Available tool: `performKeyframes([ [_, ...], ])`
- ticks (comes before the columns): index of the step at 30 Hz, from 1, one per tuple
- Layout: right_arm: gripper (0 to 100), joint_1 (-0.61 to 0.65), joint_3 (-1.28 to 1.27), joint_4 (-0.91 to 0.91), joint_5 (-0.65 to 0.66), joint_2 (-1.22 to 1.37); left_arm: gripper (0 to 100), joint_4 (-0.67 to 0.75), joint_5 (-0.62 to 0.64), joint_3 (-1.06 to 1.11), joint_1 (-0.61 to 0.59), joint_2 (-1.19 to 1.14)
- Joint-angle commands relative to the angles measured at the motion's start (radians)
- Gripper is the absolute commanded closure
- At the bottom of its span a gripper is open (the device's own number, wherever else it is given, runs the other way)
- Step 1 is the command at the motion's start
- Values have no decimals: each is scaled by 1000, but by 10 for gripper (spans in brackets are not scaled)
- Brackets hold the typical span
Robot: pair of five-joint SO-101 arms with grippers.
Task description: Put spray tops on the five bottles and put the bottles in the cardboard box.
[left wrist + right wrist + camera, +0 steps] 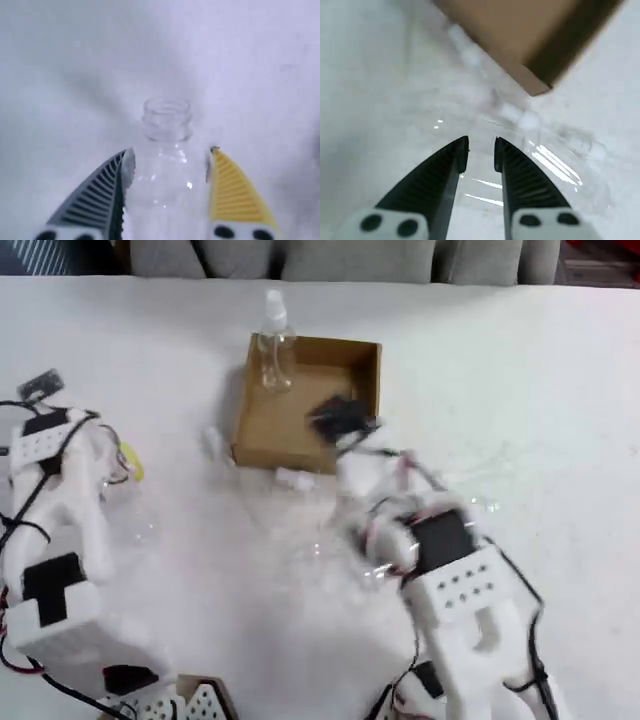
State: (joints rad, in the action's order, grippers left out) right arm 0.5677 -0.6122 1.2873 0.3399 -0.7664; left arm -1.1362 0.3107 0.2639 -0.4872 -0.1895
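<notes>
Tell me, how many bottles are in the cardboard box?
1: a capped bottle stands in the far left corner of the cardboard box. The right pincer over the box may hide part of its floor.

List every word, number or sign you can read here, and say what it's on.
No text can be read in these views.
Brown cardboard box: bare walls, no print.
Clear plastic bottle with a white spray top, standing in the box: no label seen.
Clear uncapped plastic bottle in the left pincer: no label.
Small dark tag beside an arm: too blurred to read.
</notes>
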Motion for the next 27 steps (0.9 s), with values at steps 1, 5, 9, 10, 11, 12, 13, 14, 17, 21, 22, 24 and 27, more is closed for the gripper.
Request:
performKeyframes([
  [1, 933, 177, 9, -120, 6, 44, 966, 23, 15, -104, -53, -47],
  [5, 932, 196, 83, -289, 38, 214, 966, 23, 15, -140, -68, -87],
  [9, 932, 197, 308, -282, 71, 458, 966, 23, 15, -149, -68, -102],
  [10, 933, 199, 377, -259, 71, 521, 966, 23, 15, -149, -68, -104],
  [11, 934, 199, 450, -232, 71, 585, 966, 23, 15, -149, -68, -105],
  [12, 935, 199, 522, -205, 69, 648, 966, 23, 15, -149, -68, -105],
  [13, 935, 200, 592, -177, 69, 711, 966, 23, 15, -147, -68, -105],
  [14, 935, 200, 667, -148, 69, 773, 966, 23, 15, -147, -68, -105],
  [17, 935, 202, 873, -79, 69, 940, 966, 25, 15, -146, -68, -105],
  [21, 932, 225, 1123, -12, 69, 1135, 966, 28, 14, -144, -68, -105],
  [22, 932, 234, 1181, 2, 69, 1181, 966, 29, 14, -144, -68, -105],
  [24, 932, 245, 1287, 33, 69, 1268, 966, 29, 14, -143, -68, -105],
  [27, 932, 254, 1422, 51, 69, 1399, 966, 29, 11, -143, -68, -105],
])
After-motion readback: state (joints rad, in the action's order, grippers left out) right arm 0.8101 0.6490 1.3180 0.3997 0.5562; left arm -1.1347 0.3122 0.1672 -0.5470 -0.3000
